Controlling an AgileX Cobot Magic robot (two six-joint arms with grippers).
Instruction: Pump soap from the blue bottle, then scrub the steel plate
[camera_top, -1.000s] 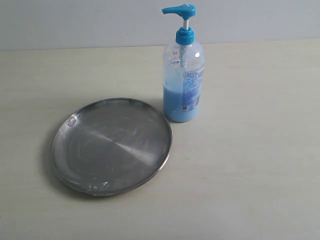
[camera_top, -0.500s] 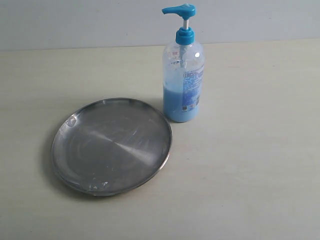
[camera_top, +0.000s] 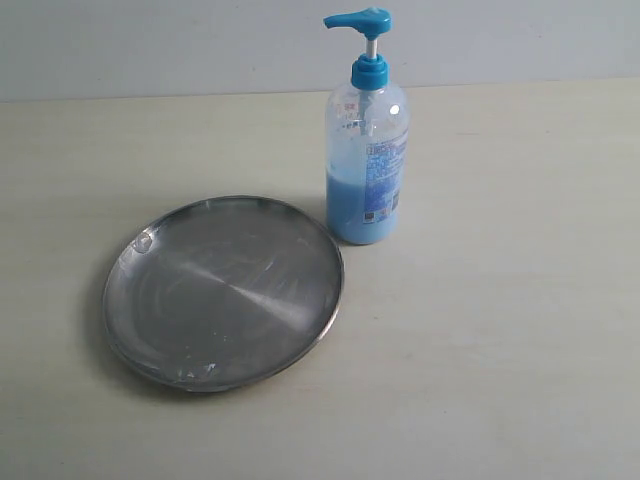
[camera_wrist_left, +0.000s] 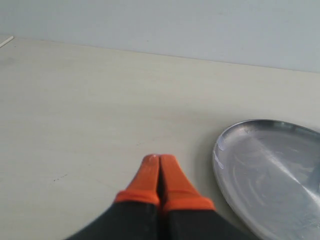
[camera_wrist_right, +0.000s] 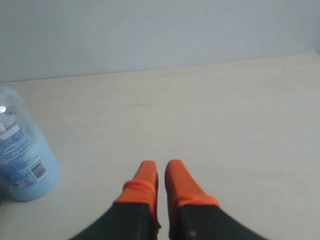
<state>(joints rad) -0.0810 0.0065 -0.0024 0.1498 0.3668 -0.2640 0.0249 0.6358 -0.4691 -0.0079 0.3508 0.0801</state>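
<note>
The steel plate (camera_top: 225, 290) lies flat on the table, shiny and scratched. Just behind its right edge the blue bottle (camera_top: 367, 150) stands upright, its pump head (camera_top: 358, 18) raised and its spout reaching left. Light blue soap (camera_top: 350, 212) fills the bottle's lower part. Neither gripper shows in the exterior view. In the left wrist view my left gripper (camera_wrist_left: 159, 158) is shut, its orange tips touching, with nothing held, a short way from the plate's rim (camera_wrist_left: 217, 155). My right gripper (camera_wrist_right: 161, 165) is shut down to a thin slit and empty, beside the bottle (camera_wrist_right: 22, 155) and clear of it.
A pale wooden table (camera_top: 500, 330) carries both things, and a plain grey wall (camera_top: 150, 40) rises behind its far edge. A few small whitish specks sit near the plate's front rim (camera_top: 195, 372).
</note>
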